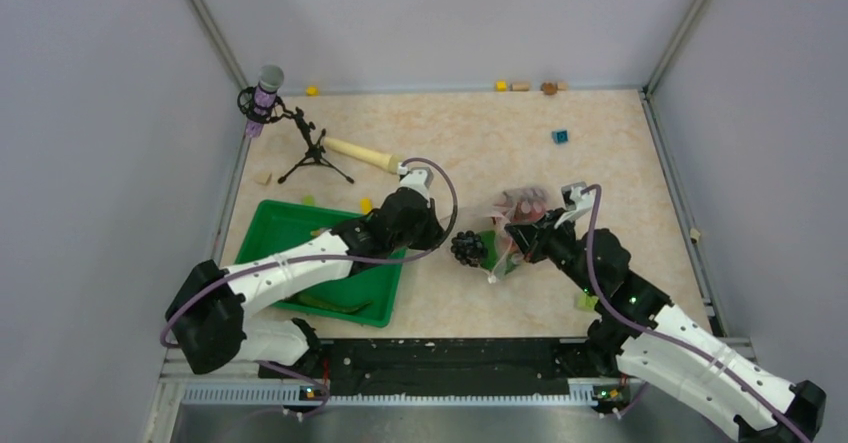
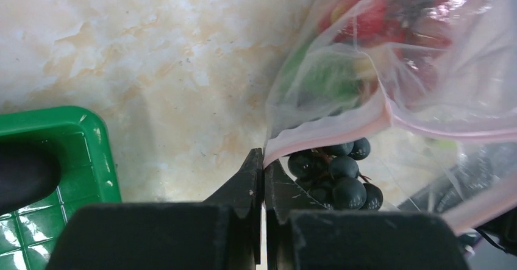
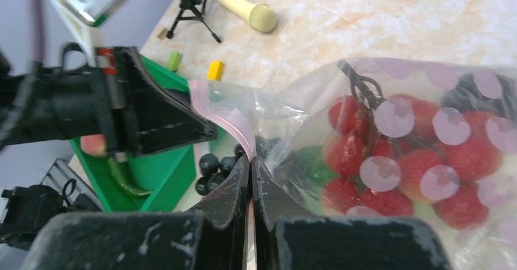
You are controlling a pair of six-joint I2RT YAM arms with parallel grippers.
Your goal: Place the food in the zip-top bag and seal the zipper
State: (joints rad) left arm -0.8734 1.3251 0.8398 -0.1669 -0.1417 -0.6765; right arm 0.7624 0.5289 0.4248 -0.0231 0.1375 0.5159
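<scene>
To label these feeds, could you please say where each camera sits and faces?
Top external: overhead behind the robot, looking down at the table; both arms show.
Left wrist: on left arm, facing the zip-top bag; shut jaws show.
Right wrist: on right arm, facing the strawberries; shut jaws show.
Wrist views share dark berries.

Green tray (image 1: pixel 285 221); rolling pin (image 1: pixel 362 153); microphone (image 1: pixel 266 88)
</scene>
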